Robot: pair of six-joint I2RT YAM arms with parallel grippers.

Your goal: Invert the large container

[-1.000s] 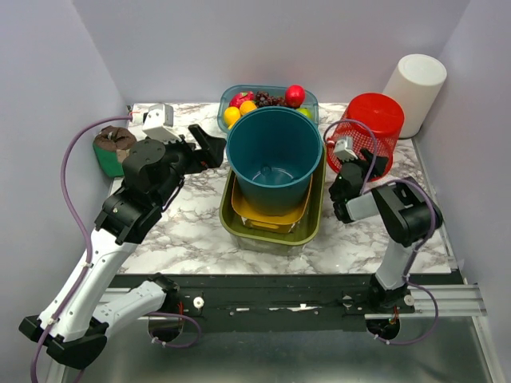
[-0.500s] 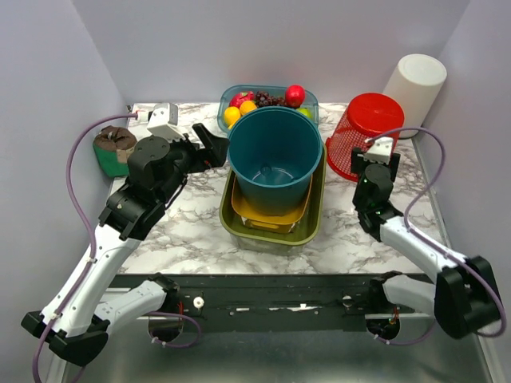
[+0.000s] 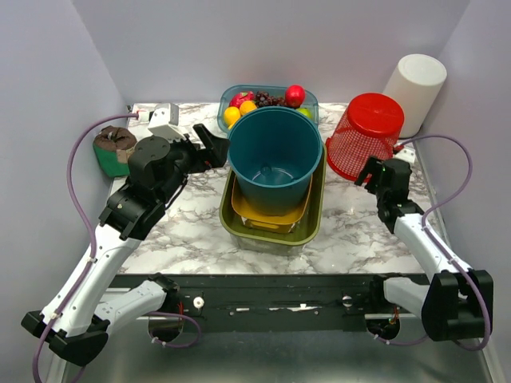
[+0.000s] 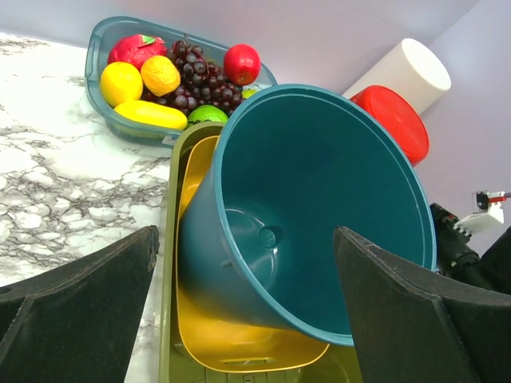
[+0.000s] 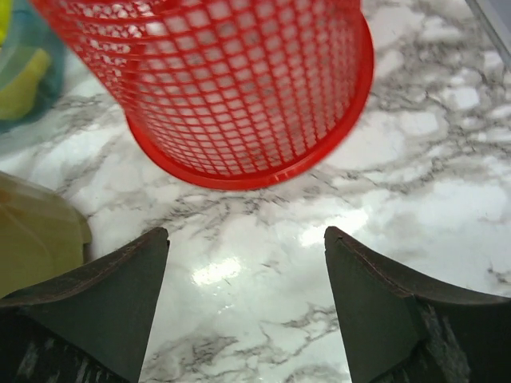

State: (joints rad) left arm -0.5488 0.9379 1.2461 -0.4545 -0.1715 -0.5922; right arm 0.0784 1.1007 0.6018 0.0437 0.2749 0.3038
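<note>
Smooth plastic container (image 3: pixel 274 159), glossy marbled tabletop (image 3: pixel 192 231)

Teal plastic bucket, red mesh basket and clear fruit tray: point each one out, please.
Teal plastic bucket (image 3: pixel 275 140): top external view, on its inner wall.
Red mesh basket (image 3: pixel 357 150): top external view, on its mesh side wall.
Clear fruit tray (image 4: pixel 93 49): left wrist view, on its left rim.

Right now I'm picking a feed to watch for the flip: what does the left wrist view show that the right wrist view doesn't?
Only the left wrist: the teal bucket, nested in the yellow tub, and the white cylinder. Only the right wrist: the red basket close up, with its mesh and its rim down on the table. Both: the basket, the olive tray and the marble table.
</note>
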